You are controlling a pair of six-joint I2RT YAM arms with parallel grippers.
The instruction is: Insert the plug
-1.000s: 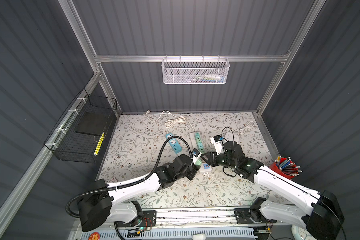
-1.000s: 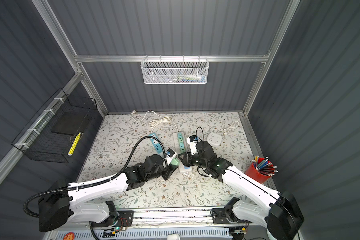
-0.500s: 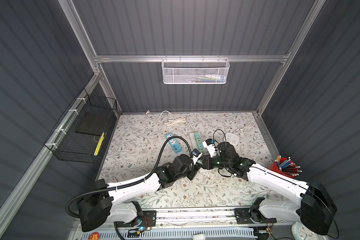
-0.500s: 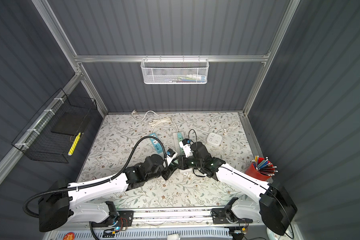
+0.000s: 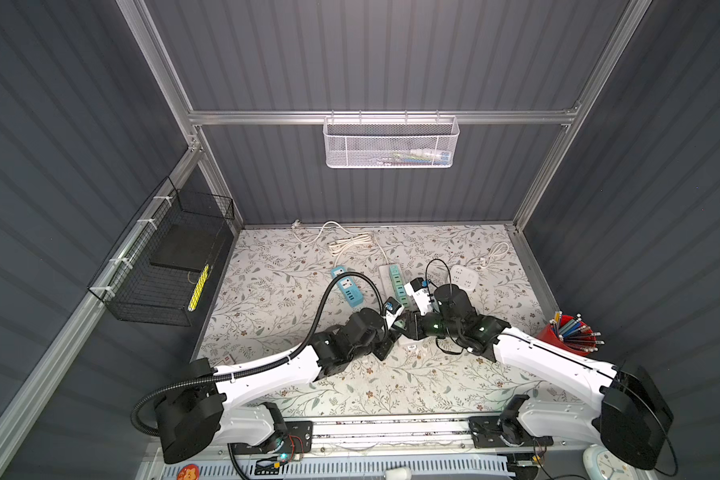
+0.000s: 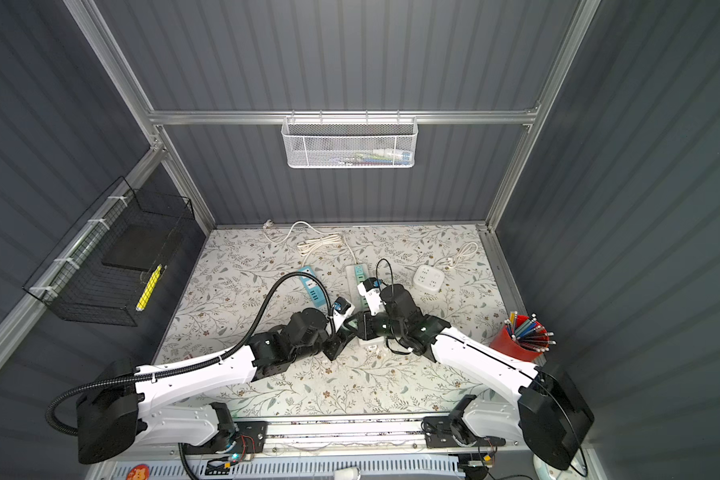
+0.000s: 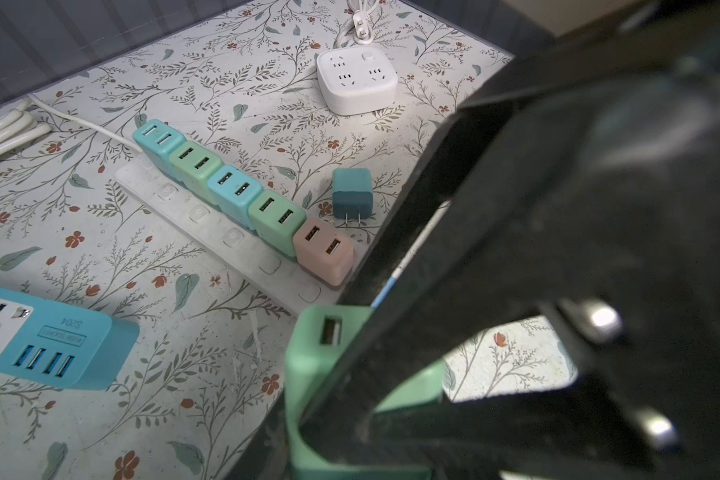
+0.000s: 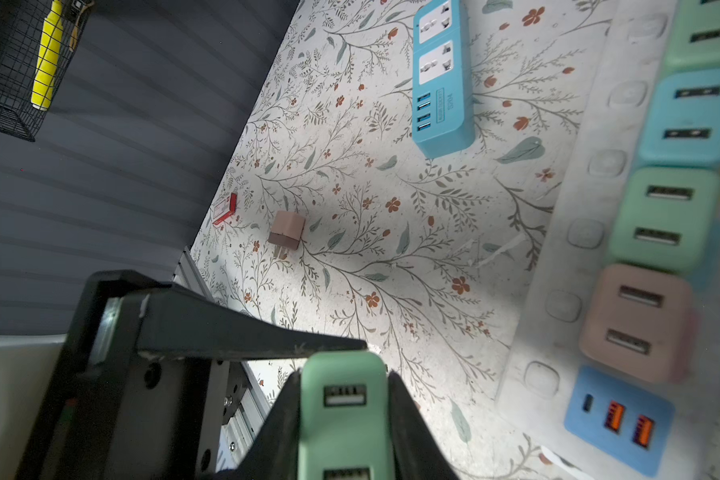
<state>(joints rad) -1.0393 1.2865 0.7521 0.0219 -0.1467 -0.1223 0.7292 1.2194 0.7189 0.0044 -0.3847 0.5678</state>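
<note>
Right gripper (image 8: 344, 376) is clamped on the green plug (image 8: 344, 432), a finger on each side and the USB ports facing its wrist camera. Left gripper (image 5: 395, 332) is clenched on the same plug from the left. The plug is held mid-counter (image 5: 275, 299), just beside the near end of the white power strip (image 7: 200, 216), which carries a row of five coloured chargers (image 7: 233, 191).

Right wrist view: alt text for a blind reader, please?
A green plug sits clamped between the fingers of the right gripper, above a flowery table. A white power strip carries a row of coloured plugs; one pink plug lies loose.
</note>
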